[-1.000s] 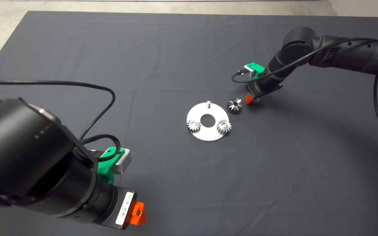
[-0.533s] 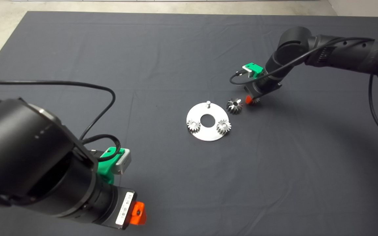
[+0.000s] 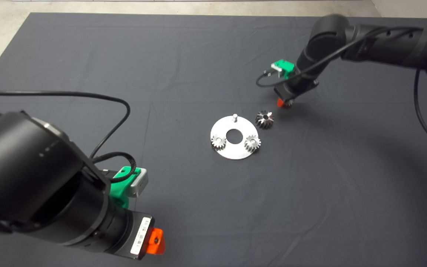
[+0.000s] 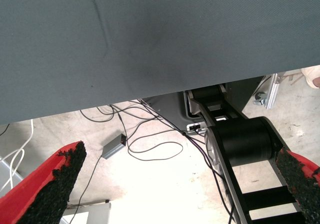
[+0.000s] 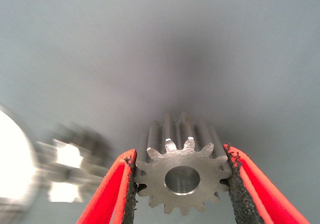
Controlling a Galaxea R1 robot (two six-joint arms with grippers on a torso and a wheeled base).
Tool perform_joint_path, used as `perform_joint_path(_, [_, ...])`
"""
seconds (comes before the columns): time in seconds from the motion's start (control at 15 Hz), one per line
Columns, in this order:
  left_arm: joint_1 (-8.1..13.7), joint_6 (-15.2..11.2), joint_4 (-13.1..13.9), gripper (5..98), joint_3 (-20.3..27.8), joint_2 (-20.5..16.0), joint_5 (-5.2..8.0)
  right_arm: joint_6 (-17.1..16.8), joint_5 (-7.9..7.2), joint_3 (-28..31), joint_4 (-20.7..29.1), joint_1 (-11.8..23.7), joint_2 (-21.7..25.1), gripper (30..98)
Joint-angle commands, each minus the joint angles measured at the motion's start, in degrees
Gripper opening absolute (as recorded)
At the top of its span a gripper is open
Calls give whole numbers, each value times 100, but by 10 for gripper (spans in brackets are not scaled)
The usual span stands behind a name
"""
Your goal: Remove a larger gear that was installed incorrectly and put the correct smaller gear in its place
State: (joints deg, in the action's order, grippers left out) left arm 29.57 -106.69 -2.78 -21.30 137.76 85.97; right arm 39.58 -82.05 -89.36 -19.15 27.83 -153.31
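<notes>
Gripping the smaller gear btwn pads, right pincer above mat, left pincer wide, parked.

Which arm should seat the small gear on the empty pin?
Right. The right gripper already clamps the smaller gear just beyond the plate and its bare pin. The left gripper is parked at the mat's near edge, open.
</notes>
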Motion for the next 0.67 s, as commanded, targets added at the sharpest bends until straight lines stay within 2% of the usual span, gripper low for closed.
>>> perform_joint_path(0.0, [93,-27,102,981,101,-7,16,340,-135,60,-49,597,-252,411])
perform_joint_path(0.6, [93,-27,102,981,92,2,25,671,-127,-227,307,593,-1107,409])
